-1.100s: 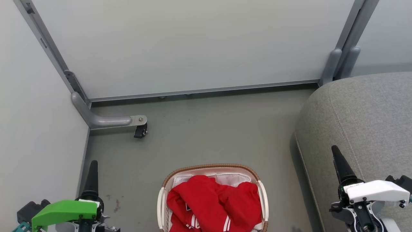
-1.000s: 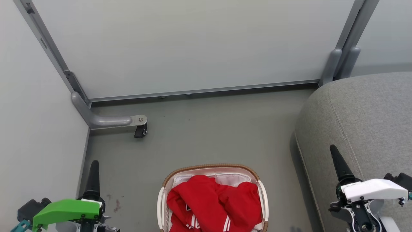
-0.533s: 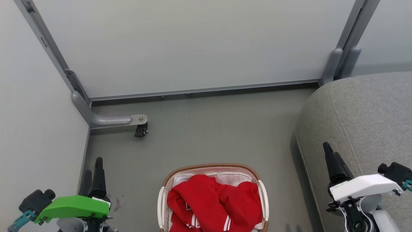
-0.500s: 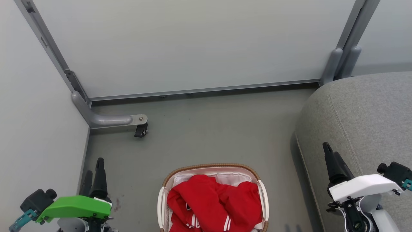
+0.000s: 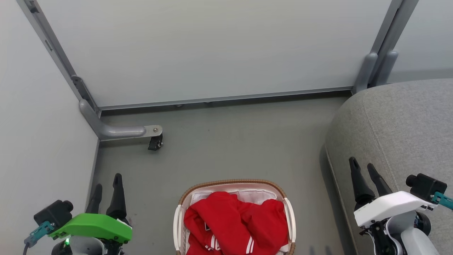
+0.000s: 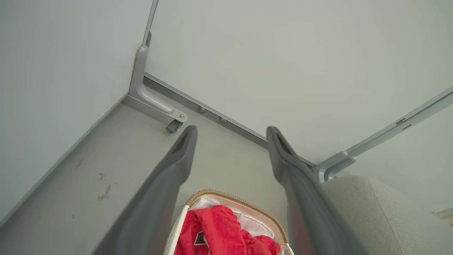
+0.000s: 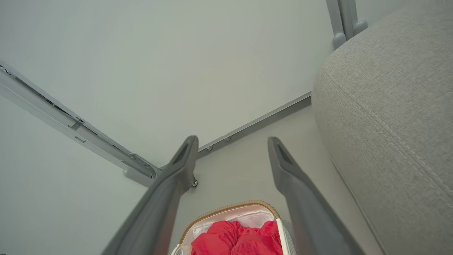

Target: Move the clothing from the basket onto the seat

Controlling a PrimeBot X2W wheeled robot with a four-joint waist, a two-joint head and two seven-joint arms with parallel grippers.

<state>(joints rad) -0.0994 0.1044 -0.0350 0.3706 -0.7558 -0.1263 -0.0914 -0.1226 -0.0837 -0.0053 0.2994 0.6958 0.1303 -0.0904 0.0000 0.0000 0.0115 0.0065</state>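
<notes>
The clothing (image 5: 235, 223) is heaped in the basket (image 5: 231, 183), near centre on the floor (image 5: 230, 148). Judge it soft, light and floppy, so pinch a raised red fold atop the heap, clear of the white liner (image 5: 254, 194). Your left gripper (image 5: 108, 181) and right gripper (image 5: 361, 163) flank the basket, both spread, empty. The seat (image 5: 407, 124) rises just right, so lift over its rounded edge; caster foot (image 5: 154, 143) far left, well apart.
</notes>
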